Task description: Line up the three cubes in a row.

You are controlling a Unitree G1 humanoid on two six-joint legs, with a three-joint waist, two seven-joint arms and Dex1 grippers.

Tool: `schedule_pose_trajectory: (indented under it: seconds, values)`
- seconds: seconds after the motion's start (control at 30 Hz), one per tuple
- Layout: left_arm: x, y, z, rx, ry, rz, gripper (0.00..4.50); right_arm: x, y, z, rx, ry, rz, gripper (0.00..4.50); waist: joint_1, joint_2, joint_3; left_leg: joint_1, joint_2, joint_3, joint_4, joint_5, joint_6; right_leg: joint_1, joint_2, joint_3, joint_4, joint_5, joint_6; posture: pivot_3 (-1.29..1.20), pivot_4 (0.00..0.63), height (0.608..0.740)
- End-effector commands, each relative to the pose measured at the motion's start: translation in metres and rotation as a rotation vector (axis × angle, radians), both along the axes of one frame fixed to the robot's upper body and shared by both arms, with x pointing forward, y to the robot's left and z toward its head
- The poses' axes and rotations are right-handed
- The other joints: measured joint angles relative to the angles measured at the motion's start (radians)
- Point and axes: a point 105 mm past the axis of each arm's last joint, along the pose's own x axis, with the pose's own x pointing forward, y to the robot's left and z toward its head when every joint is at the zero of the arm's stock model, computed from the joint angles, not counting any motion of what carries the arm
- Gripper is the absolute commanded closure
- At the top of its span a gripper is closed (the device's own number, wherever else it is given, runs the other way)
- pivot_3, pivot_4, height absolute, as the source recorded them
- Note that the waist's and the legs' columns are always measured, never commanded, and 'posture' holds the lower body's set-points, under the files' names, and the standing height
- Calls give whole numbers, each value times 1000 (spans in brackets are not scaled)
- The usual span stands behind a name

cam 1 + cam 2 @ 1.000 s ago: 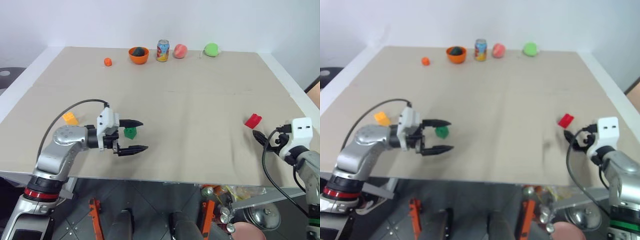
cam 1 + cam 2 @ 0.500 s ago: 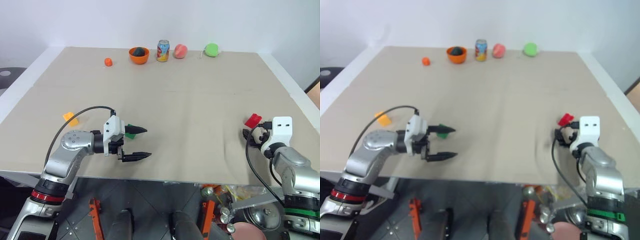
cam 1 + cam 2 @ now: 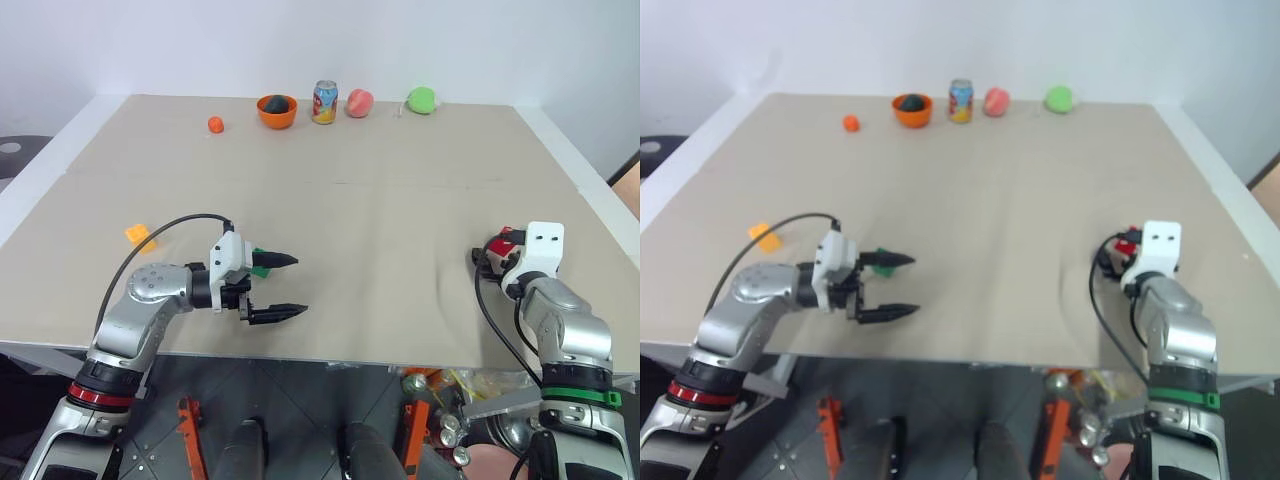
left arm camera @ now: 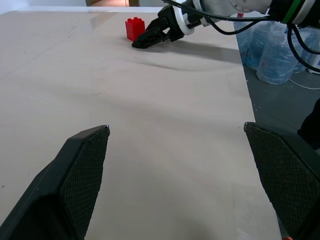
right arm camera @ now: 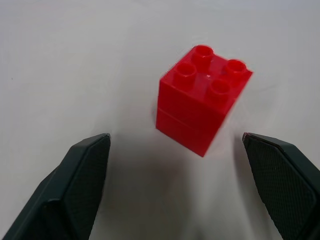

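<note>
Since a second ago the right gripper (image 5: 176,170) has come forward over the table (image 3: 380,200) to the red cube (image 5: 202,97), which was then ahead of it and apart. Now the cube stands upright, studs up, just in front of the spread jaws and on the line between the two fingers, not yet inside the gap and not touched by either finger. The left gripper (image 3: 282,287) has stayed almost in its place, with its jaws wide apart and nothing between them. The green cube (image 3: 259,268) lies just behind its far finger, partly hidden; I cannot tell if they touch. The yellow-orange cube (image 3: 139,236) rests well behind this gripper, near the table's left edge.
</note>
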Motion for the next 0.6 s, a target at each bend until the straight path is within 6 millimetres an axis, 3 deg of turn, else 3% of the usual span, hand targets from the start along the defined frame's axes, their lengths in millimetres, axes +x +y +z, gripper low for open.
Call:
schedule_pose_trajectory:
  seconds: [0.03,0.4,0.6]
  values:
    - [-4,0,10,-16,-55,-3,45,8,-6,14,-23,-46,-35,104,-1,0,0,0,0,0,0,0,0,0,0,0,0,0,0,0,150,740]
    - [-5,1,9,-22,-53,13,45,25,-13,17,-26,-58,-85,104,-6,0,0,0,0,0,0,1,1,0,0,0,1,0,0,0,150,740]
    - [-5,4,10,-28,-56,33,0,27,-15,18,-5,-67,-90,1961,-6,0,0,0,0,0,0,1,1,0,0,0,1,0,0,0,150,740]
